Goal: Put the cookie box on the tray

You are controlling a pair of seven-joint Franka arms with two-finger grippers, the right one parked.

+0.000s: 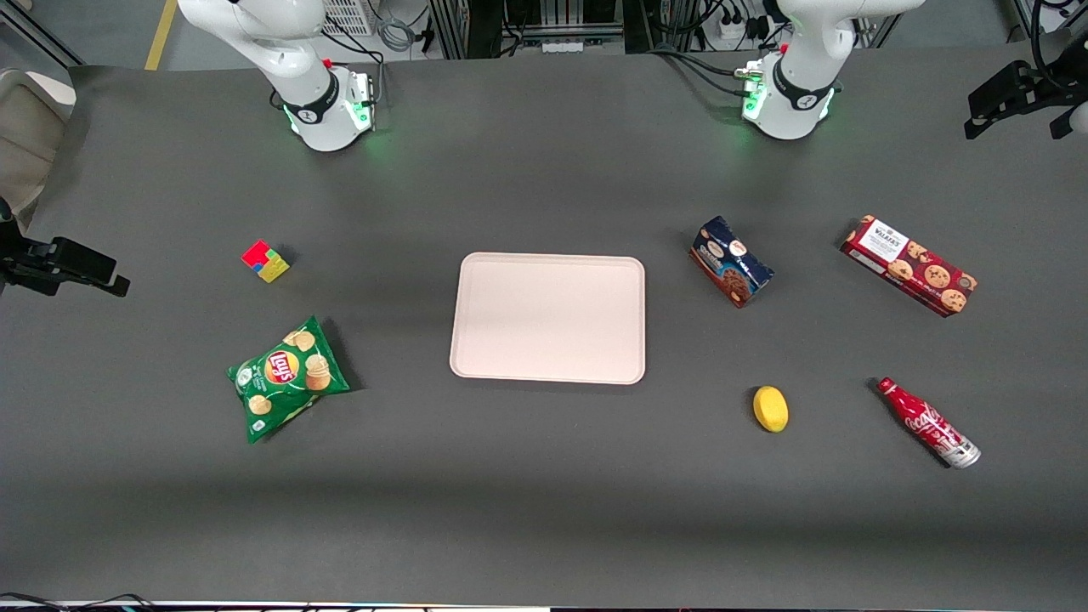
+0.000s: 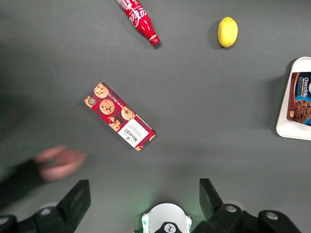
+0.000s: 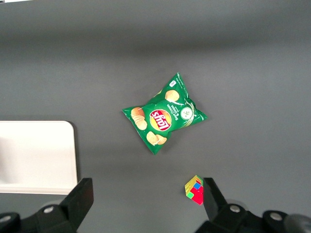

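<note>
In the front view the navy cookie box (image 1: 732, 260) lies on the table beside the pale pink tray (image 1: 549, 317), toward the working arm's end, apart from its rim. In the left wrist view the cookie box (image 2: 301, 97) shows over the end of the tray (image 2: 286, 127), cut off by the frame. My left gripper (image 2: 143, 196) is open and empty, high above the working arm's own base (image 2: 166, 221), well away from the box. It shows in the front view. The tray also shows in the right wrist view (image 3: 34, 155).
A long red cookie box (image 1: 908, 264) (image 2: 119, 116), a red cola bottle (image 1: 928, 422) (image 2: 140, 19) and a lemon (image 1: 770, 408) (image 2: 227, 32) lie at the working arm's end. A chips bag (image 1: 287, 376) and a coloured cube (image 1: 265, 260) lie toward the parked arm's. A blurred hand (image 2: 60, 162) shows near the gripper.
</note>
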